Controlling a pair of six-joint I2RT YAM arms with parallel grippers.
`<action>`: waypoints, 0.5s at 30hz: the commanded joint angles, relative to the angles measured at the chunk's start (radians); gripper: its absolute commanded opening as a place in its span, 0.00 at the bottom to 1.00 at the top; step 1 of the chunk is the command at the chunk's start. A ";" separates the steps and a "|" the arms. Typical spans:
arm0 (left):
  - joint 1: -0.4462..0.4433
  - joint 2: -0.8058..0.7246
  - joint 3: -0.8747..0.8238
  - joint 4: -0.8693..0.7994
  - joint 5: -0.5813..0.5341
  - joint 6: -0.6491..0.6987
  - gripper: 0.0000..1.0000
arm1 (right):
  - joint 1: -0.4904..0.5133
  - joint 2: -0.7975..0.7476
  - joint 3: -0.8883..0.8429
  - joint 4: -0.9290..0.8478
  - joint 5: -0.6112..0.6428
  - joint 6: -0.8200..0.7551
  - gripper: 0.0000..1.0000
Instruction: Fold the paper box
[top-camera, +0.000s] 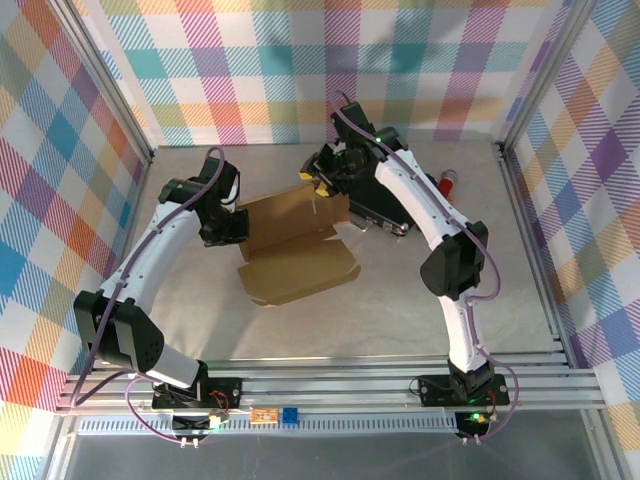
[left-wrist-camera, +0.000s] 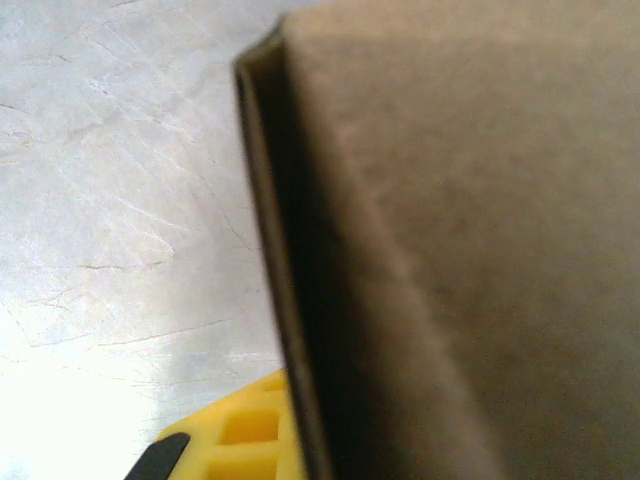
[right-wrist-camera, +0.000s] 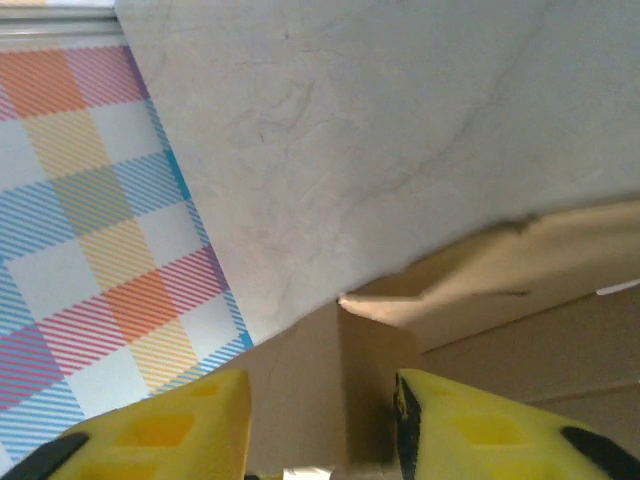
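Pastel plaid walls (top-camera: 60, 150) ring a pale, marbled grey tabletop (top-camera: 400, 320), lightly scuffed. Near its middle lies the plain brown cardboard paper box (top-camera: 300, 255). The left gripper (top-camera: 228, 228) is clamped on its left edge. The right gripper (right-wrist-camera: 322, 420) straddles the far flap, jaws apart.

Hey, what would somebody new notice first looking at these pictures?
The brown paper box lies partly folded in the middle of the table with both arms on it. The left gripper is shut on its left edge, and the right gripper is open astride a flap at its far corner. Then come the bright plaid walls all round.
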 joint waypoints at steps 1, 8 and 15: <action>-0.013 -0.011 0.035 -0.013 0.006 0.013 0.00 | -0.035 -0.178 -0.124 0.051 0.059 -0.086 0.53; -0.012 -0.005 0.052 -0.022 0.032 0.031 0.00 | -0.158 -0.507 -0.785 0.469 -0.085 -0.182 0.56; -0.012 0.013 0.085 -0.023 0.072 0.032 0.00 | -0.176 -0.491 -0.992 0.572 -0.227 -0.245 0.45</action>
